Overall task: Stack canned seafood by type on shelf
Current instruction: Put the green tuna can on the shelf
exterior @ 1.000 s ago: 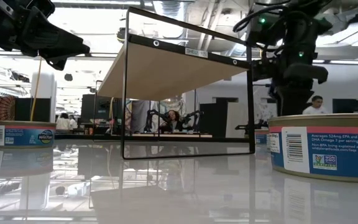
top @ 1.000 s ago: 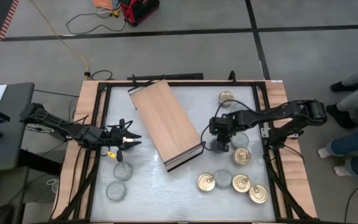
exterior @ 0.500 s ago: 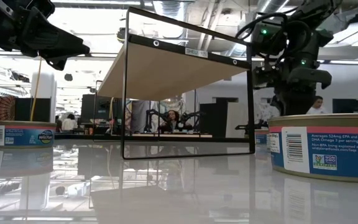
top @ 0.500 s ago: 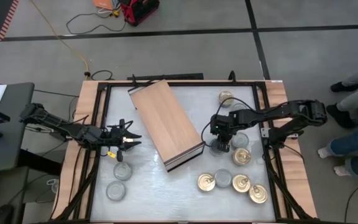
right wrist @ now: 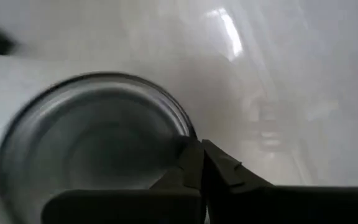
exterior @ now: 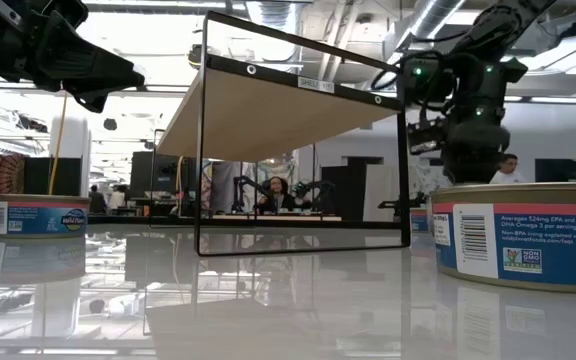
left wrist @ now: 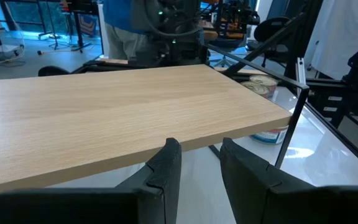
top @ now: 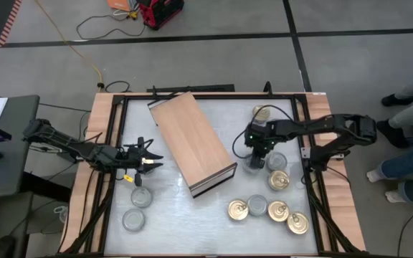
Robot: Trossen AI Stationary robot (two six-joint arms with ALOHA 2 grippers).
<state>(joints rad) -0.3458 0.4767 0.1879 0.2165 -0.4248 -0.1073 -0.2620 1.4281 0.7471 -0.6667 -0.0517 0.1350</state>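
The shelf (top: 192,140) is a light-wood board lying slantwise mid-table; in the low view the shelf (exterior: 288,110) stands raised on a dark frame. My right gripper (top: 257,153) is shut and points down over a silver-topped tin (top: 254,165) just right of the shelf's near end. In the right wrist view its tips (right wrist: 202,158) stand at the rim of that tin (right wrist: 92,143). My left gripper (top: 151,160) waits open at the shelf's left side, level with the board's edge (left wrist: 123,106). The other tins stand flat on the table. My right gripper points down from above, its shut fingertips (right wrist: 191,163) beside the silver tin's rim (right wrist: 186,132). I cannot tell whether they touch it. The tin stands flat on the table.
A silver tin (top: 277,160) and a gold one (top: 278,180) stand right of the right gripper. Several more sit near the near edge (top: 267,210), and one gold tin by the far edge (top: 262,112). Two silver tins (top: 140,195) lie near-left. A tin (exterior: 523,235) looms close in the low view.
My right gripper has moved a little toward the table's far edge, uncovering the silver tin below it. The shelf and the other tins have stayed put.
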